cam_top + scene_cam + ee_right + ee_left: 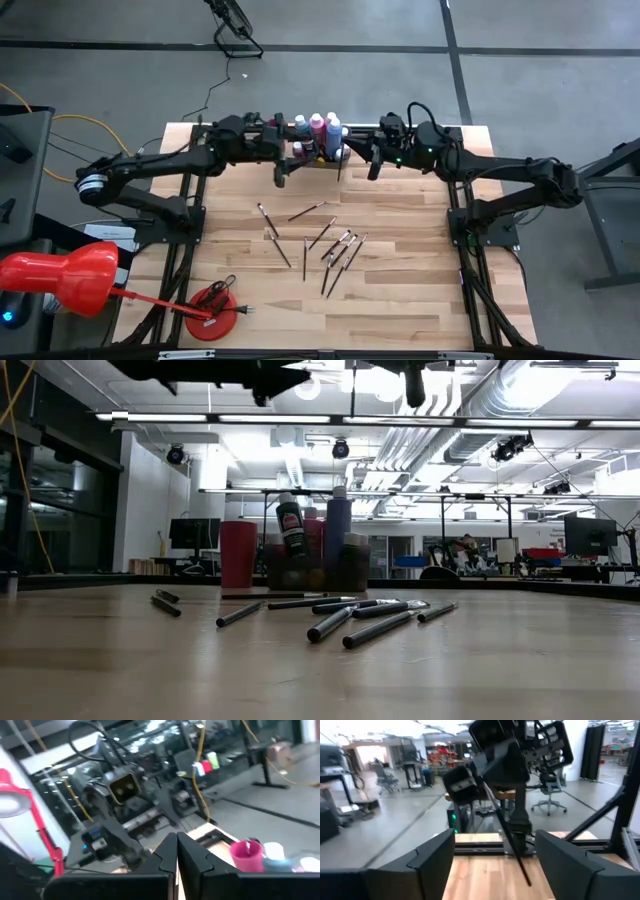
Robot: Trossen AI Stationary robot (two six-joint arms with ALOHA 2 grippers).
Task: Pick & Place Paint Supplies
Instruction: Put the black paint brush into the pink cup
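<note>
I see bottles point(322, 128) standing in the tray point(318, 158) at the table's point(400, 290) far edge. Left claw point(281, 176) gapes wide; right claw point(374, 168) closed, pinching a brush point(512, 842).

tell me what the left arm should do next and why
Probably swing the left gripper on toward the paintbrush in the right gripper and close on it to take it over. Its fingers stand open with nothing between them, up by the paint bottles, while several brushes lie scattered on the table. The right gripper waits shut on the bottles' other side.
</note>
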